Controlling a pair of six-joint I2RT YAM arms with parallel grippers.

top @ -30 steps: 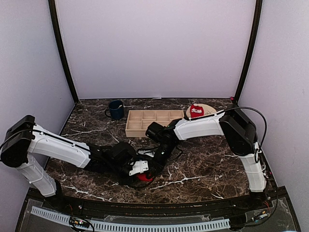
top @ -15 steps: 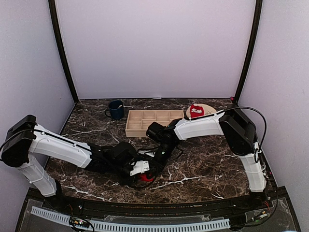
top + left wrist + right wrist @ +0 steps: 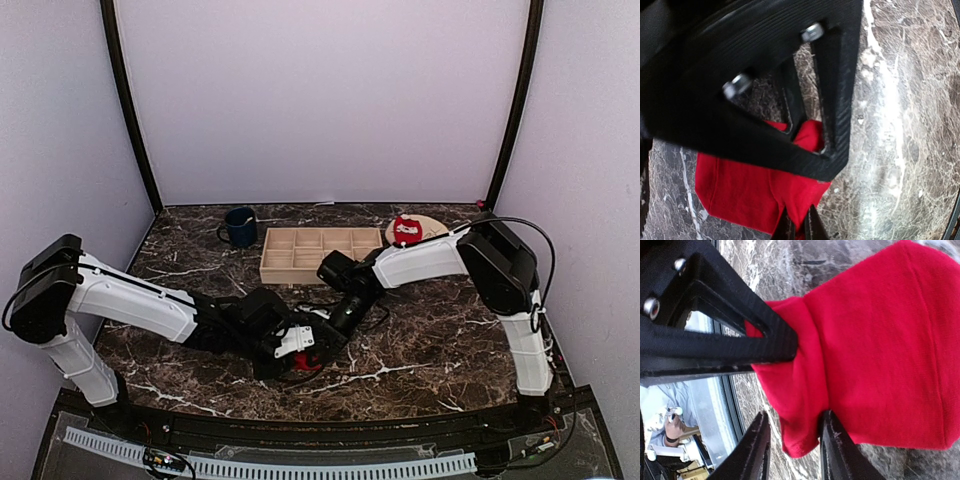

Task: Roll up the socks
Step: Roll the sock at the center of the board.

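task looks early-to-mid by my read: one red sock (image 3: 740, 192) lies on the marble table (image 3: 900, 125) as a bunched, folded lump, not a tight roll yet, w/ both arms on it. left gripper (image 3: 797, 227) has its jaws pressed together, pinching an edge of that sock right at the tips; rest of the fabric spreads ahead of the jaws and off to one side. right gripper (image 3: 795, 440) has its jaws spread partway, a hem fold sitting loose between them w/ a gap on one side, so no real clamp; bulk of the sock is just beyond its tips. second sock (image 3: 405, 229) sits on the plate (image 3: 435, 225), well apart from both sets of jaws; rolled or not, can't tell, too small. left to do: finish this roll, then prob that one. hard to see: top view hides the sock under the two wrists, only a red sliver shows; each wrist view is part blocked by a black truss-shaped finger, prob the other arm's; no white print visible.
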